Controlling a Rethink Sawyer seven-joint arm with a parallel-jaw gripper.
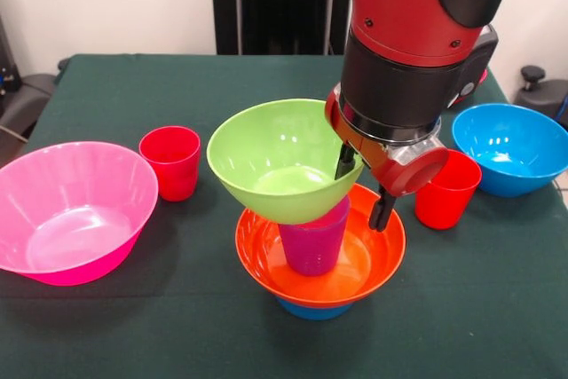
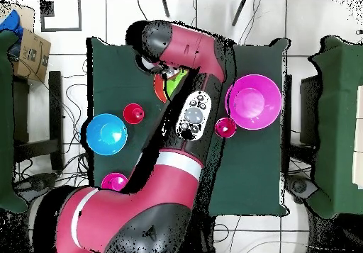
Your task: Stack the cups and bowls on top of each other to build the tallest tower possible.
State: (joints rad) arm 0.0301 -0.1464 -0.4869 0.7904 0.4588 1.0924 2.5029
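Note:
The tower stands at the table's middle front: a small blue bowl [image 1: 312, 310] lowest, the wider orange bowl [image 1: 377, 255] on it, the purple cup [image 1: 312, 244] standing in that. The lime green bowl [image 1: 275, 157] sits a little tilted on the purple cup. My gripper [image 1: 364, 188] is open and straddles the green bowl's right rim, one finger [image 1: 344, 162] inside, the other outside and clear of the wall. Two red cups [image 1: 171, 161] [image 1: 446, 191] stand left and right of the tower. In the overhead view my arm hides most of the tower; a green sliver [image 2: 170, 88] shows.
The large pink bowl [image 1: 71, 212] [image 2: 253, 101] stands at the front view's left, the large blue bowl [image 1: 510, 150] [image 2: 106, 133] at its right. In the overhead view a small magenta bowl [image 2: 113, 182] lies near my base, and both red cups [image 2: 133, 113] [image 2: 225, 127] show.

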